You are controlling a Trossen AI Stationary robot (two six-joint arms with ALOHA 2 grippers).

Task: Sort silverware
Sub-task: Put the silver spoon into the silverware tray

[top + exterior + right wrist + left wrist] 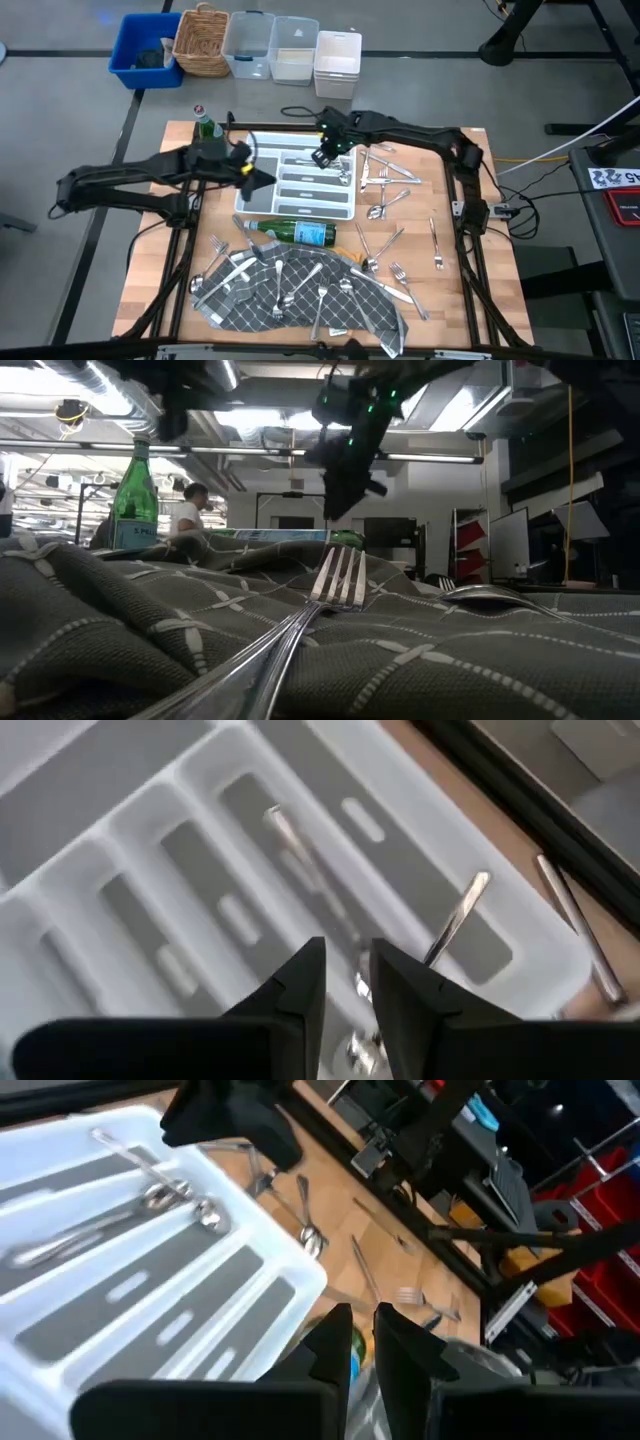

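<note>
- A wooden table (500,300) is seen from above, with both dark arms reaching in toward its centre.
- A grey cloth (240,305) with a pale grid pattern is spread crumpled at the table's 6 o'clock edge.
- A white tray (297,213) with long compartments is set just 12 o'clock of the table's centre. Grey labels are stuck in its compartments, and no writing can be read on them.
- A green bottle (295,233) is laid on its side, touching the tray's 6 o'clock rim. Its blue label cannot be read.
- A second bottle (135,490) is stood upright at the table's 10 o'clock corner. On its label only "S.PELL" can be made out.
- The silverware is found in three places. Many forks and spoons (322,300) are scattered over the cloth. A loose group (385,175) is spread on bare wood at 3 o'clock of the tray. A few pieces (340,178) are laid in the tray.
- The right gripper (348,980) is held above the tray's 12 o'clock side. A shiny utensil (460,915) is lying in the tray below its fingers, handle slanting out over the compartments.
- The left gripper (362,1345) is held over the tray's 9 o'clock side. Its fingers are drawn nearly together, and nothing is seen between them.
</note>
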